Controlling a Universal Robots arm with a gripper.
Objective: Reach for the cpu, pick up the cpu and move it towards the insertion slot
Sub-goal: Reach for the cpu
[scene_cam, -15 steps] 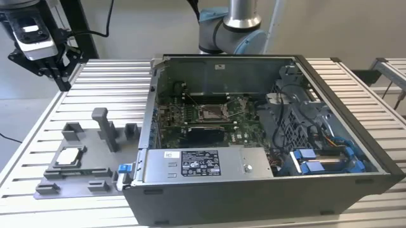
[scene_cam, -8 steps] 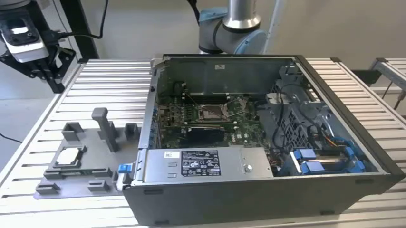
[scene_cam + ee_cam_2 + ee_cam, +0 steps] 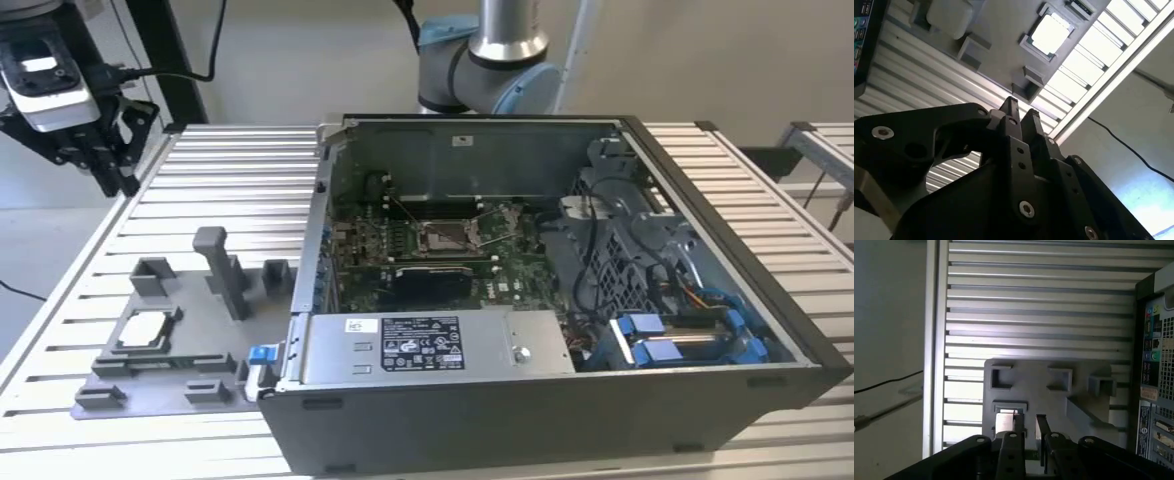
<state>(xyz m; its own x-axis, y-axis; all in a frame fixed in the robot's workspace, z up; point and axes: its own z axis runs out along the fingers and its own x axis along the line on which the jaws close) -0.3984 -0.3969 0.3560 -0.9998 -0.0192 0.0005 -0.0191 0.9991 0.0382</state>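
Right up front on the slatted table (image 3: 227, 170), at the exterior view's left, sits the grey fixture plate (image 3: 200, 340), just beside the open PC case (image 3: 534, 420). the cpu (image 3: 150, 325) lies flat in a square pocket of that plate, silvery side up, nothing touching it. In the second wrist view the cpu (image 3: 1051, 32) shows as a bright square well beyond the fingertips (image 3: 1011, 107)

Further in, inside the case, the insertion slot (image 3: 447, 236) sits on the green board with its shiny frame and dark centre, well apart from the cpu

Further back again, at the exterior view's left, the gripper (image 3: 96, 155) hangs in the air above the table's left side, clear of the fixture. In both wrist views the two black fingers have just a narrow gap and nothing in it, so it's slightly parted and empty, as far as I can tell from that angle. Behind the case stands the arm's base (image 3: 487, 60)
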